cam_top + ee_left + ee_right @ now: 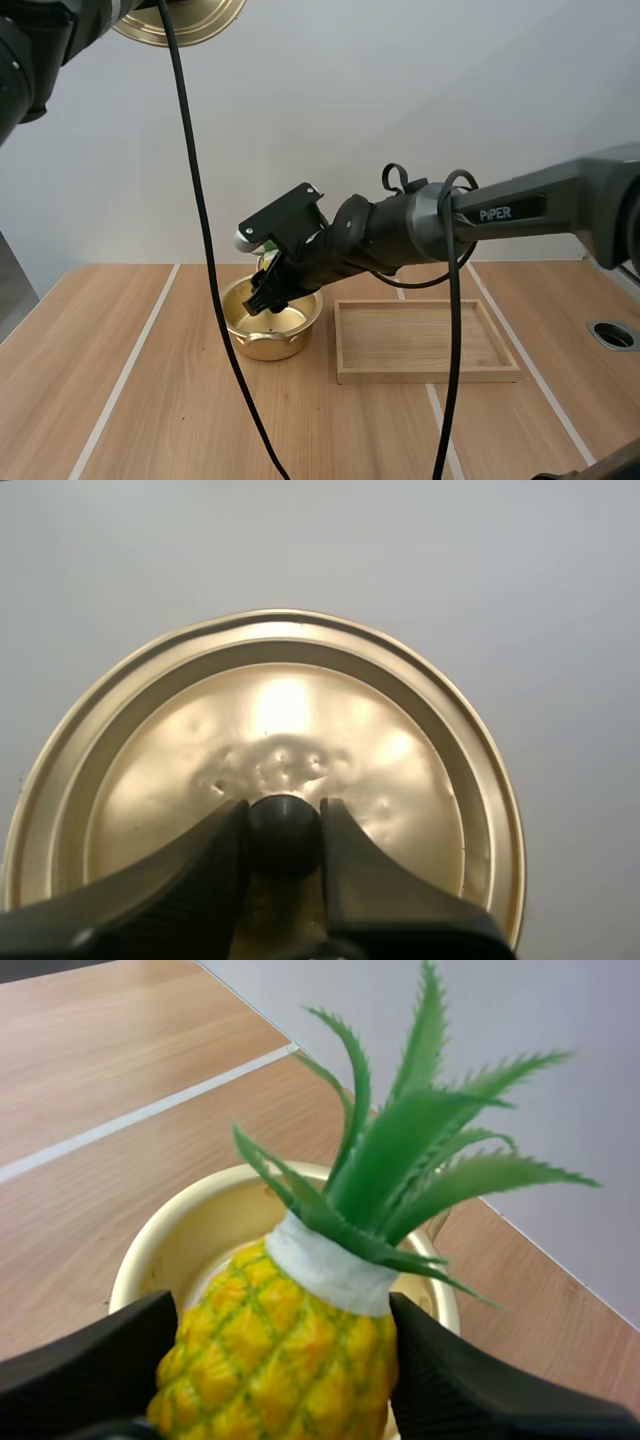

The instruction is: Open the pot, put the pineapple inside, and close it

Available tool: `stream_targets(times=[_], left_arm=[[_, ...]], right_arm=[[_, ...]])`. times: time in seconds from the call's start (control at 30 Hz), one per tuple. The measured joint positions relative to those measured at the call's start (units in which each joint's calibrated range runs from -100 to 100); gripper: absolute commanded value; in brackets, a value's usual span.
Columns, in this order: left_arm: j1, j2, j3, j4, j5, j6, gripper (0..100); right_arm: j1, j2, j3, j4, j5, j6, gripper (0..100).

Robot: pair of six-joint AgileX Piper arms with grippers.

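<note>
1. Right gripper [280,1380]: clamped on the pineapple [300,1320]. One black finger presses each side of the yellow body, and the tips are spread only as wide as the fruit.
2. Pineapple: held off the table, directly above the open mouth of the pot [160,1230]. Its green crown points away from the wrist, past the pot's far rim and towards the wall. A white band sits where the crown meets the body.
3. In the high view the right gripper [268,295] angles down and to the left from its arm, with the fingertips at the pot's mouth. I cannot tell whether the fruit touches the pot's inside.
4. Pot [270,345]: gold, uncovered and upright on the wooden table [100,400]. Its inside is bare where it can be seen.
5. Wooden tray [425,374]: lies flat on the table just to the right of the pot, with a small gap between them.
6. Left gripper [285,835]: pinching the black knob [284,825] of the lid [300,700], one finger on either side.
7. Lid: gold and round, with a ringed rim and small dents near the knob. In the high view the lid [190,25] hangs high above the table, well apart from the pot and up and to its left.
</note>
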Motion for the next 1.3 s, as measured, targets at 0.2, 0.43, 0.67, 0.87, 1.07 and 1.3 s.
stream_targets(times=[0.2,0.43,0.67,0.87,1.07,1.3], left_arm=[[0.00,0.0,0.0,0.0,0.0,0.0,0],[0.00,0.0,0.0,0.0,0.0,0.0,0],[0.00,0.0,0.0,0.0,0.0,0.0,0],[0.00,0.0,0.0,0.0,0.0,0.0,0],[0.00,0.0,0.0,0.0,0.0,0.0,0],[0.00,0.0,0.0,0.0,0.0,0.0,0]], right_arm=[[0.0,3.5,0.0,0.0,-5.1,0.0,0],[0.0,7.7,0.0,0.0,-7.6,0.0,0],[0.0,10.6,-1.1,0.0,-7.6,0.0,0],[0.1,13.1,-5.7,0.5,-6.5,0.0,0],[1.6,15.1,-8.7,1.4,-5.5,-0.1,0],[1.9,18.6,-8.7,1.4,-4.6,-0.1,0]])
